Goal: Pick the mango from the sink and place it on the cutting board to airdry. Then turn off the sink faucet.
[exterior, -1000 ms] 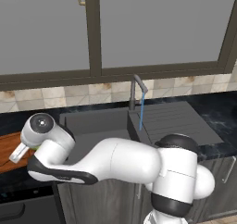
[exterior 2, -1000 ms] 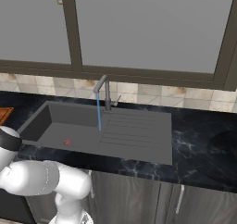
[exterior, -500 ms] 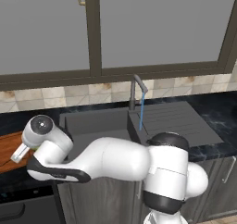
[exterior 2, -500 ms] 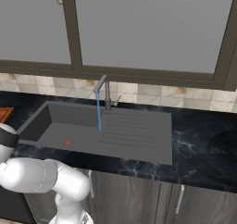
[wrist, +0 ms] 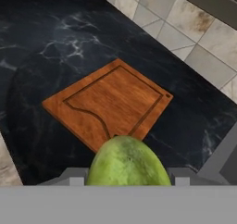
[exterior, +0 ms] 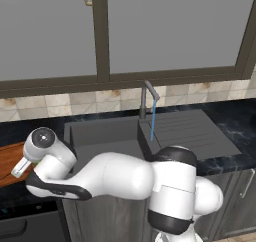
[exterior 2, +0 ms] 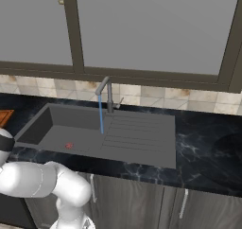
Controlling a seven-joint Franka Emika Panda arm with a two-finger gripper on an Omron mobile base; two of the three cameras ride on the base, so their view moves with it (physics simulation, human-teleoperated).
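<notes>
hand point(wrist: 126, 181): clamped on the mango point(wrist: 127, 163) | location: mango held above the cutting board point(wrist: 111, 102), over the dark surface point(wrist: 46, 33) | handling: judged light, firm, smooth and wet, slip risk; grip across its middle | faucet point(exterior: 148, 97): running

— What sort of place is this?
— A home kitchen, rendered. A dark grey sink point(exterior 2: 118, 138) with a ribbed drainboard sits mid-frame in a black marbled table point(exterior 2: 208, 152), and a slim faucet point(exterior 2: 108, 93) behind it runs a thin blue stream.
— Anything else?
— Beige tiles point(exterior 2: 156, 96) line the wall, a wide framed window point(exterior 2: 142, 29) fills the upper frame, grey cabinet doors point(exterior 2: 142, 202) with handles stand along the bottom, and a wooden cutting board point(wrist: 109, 102) lies on the table.
</notes>
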